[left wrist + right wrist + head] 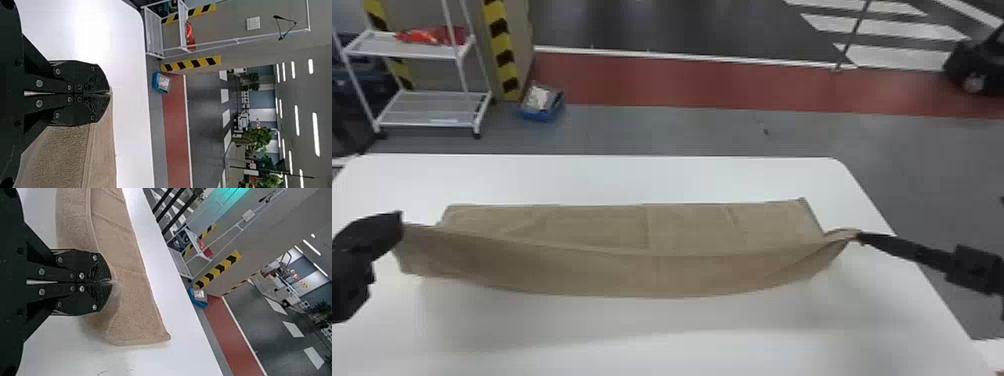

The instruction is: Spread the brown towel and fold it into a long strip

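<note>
Across the table lies the brown towel [692, 230], its far part flat and its near edge lifted as a long hanging flap. At the flap's left end is my left gripper [401, 227], shut on the corner. My right gripper [859, 237] pinches the opposite corner, where the cloth bunches and twists. In the left wrist view, the closed left gripper [109, 93] has towel [78, 156] hanging beside its tips. The right wrist view has the right gripper [111, 282] clamped on a fold of towel [133, 317], the flat layer lying beyond.
The white table [632, 177] extends beyond the towel's far edge and toward the front. Past it on the floor stand a white shelf rack [427, 107] and a blue bin [542, 105], both away from the arms.
</note>
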